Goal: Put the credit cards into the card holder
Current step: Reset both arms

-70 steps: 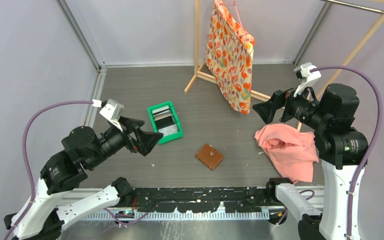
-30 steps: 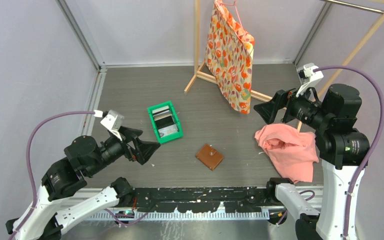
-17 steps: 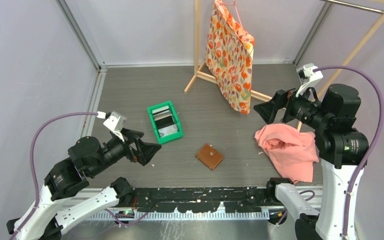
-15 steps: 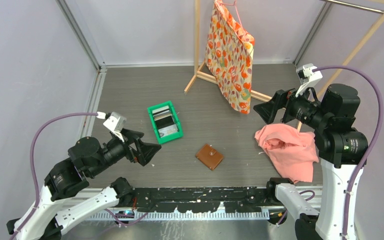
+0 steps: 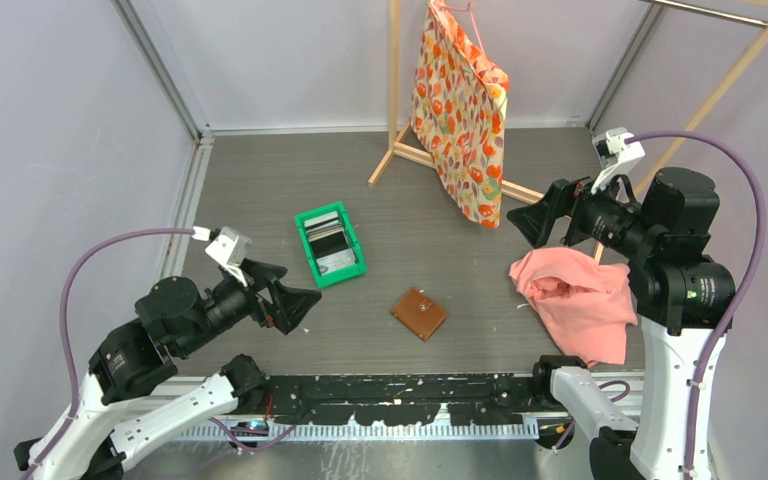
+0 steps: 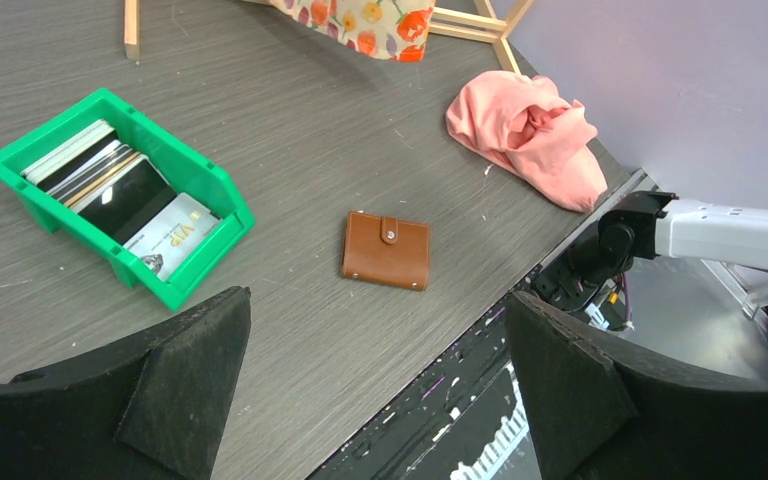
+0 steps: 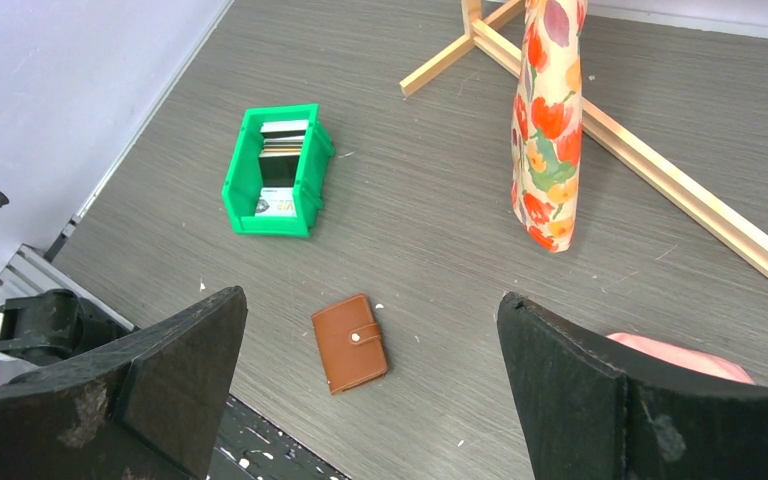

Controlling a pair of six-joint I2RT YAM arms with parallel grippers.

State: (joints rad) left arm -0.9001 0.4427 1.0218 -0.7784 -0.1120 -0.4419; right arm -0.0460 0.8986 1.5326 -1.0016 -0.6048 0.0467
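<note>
The brown leather card holder [image 5: 419,313] lies closed, snap tab fastened, near the table's front middle; it also shows in the left wrist view [image 6: 386,250] and the right wrist view [image 7: 349,342]. The credit cards [image 5: 326,242] stand stacked in a green bin [image 5: 353,268], dark, grey and white ones visible [image 6: 120,192] [image 7: 277,172]. My left gripper [image 5: 293,296] is open and empty, raised left of the card holder and in front of the bin. My right gripper [image 5: 528,218] is open and empty, held high at the right.
A pink cloth [image 5: 577,302] lies at the right front. A floral garment [image 5: 461,112] hangs on a wooden rack [image 5: 394,90] at the back. The table's front edge with a black rail [image 5: 400,388] runs just below the card holder.
My left arm has lowered, its gripper still open. The right arm has barely shifted. The card holder and bin have not moved.
</note>
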